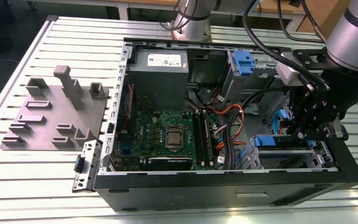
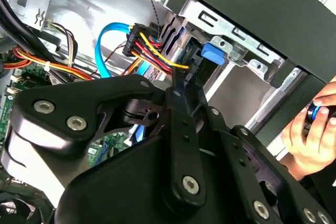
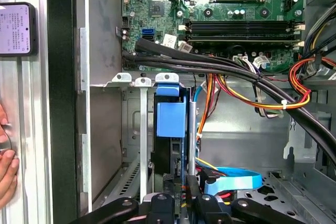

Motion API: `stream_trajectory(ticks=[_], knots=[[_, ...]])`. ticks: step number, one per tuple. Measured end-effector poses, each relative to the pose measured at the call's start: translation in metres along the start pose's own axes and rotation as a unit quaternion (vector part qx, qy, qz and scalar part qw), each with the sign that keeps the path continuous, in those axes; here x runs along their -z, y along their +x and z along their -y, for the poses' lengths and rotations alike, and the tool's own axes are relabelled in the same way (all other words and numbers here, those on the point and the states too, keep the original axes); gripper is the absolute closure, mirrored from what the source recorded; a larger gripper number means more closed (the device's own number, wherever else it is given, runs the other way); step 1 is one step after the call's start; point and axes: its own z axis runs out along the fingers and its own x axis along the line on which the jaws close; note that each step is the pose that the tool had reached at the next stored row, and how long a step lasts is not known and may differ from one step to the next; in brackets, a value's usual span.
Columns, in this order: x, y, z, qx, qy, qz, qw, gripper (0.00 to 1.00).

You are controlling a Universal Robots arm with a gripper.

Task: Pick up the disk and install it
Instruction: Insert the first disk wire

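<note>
My hand [image 3: 181, 200] is pinched on the disk [image 3: 168, 156], which stands on edge in the drive cage [image 1: 285, 154], toward four o'clock in the exterior view. I judge this is the installing step: it needs a straight push home, clear of the cables [image 3: 210, 65]. The slatted surface [image 1: 17, 186] carries the case [image 1: 229, 189] and, at nine o'clock, a grey fixture [image 1: 54, 116].

An open black computer case [image 1: 229, 189] lies on the slatted metal tabletop [image 1: 17, 177], toward the edge on the exterior view's right. Inside it sit a green motherboard [image 1: 166, 135], a grey power supply [image 1: 160, 65] and bundled orange cables [image 1: 227, 112]. A grey fixture plate [image 1: 48, 116] lies just beside the case, nearer the opposite edge.
</note>
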Motion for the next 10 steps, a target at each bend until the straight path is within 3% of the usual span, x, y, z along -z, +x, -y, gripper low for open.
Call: stream_trajectory(ticks=[5,10], knots=[[0.0086,0.0006,0.0005,0.000,-0.0001,0.0019,1.00000,0.76],[0.0089,0.0007,0.0006,0.000,-0.0001,0.0023,1.00000,0.77]])
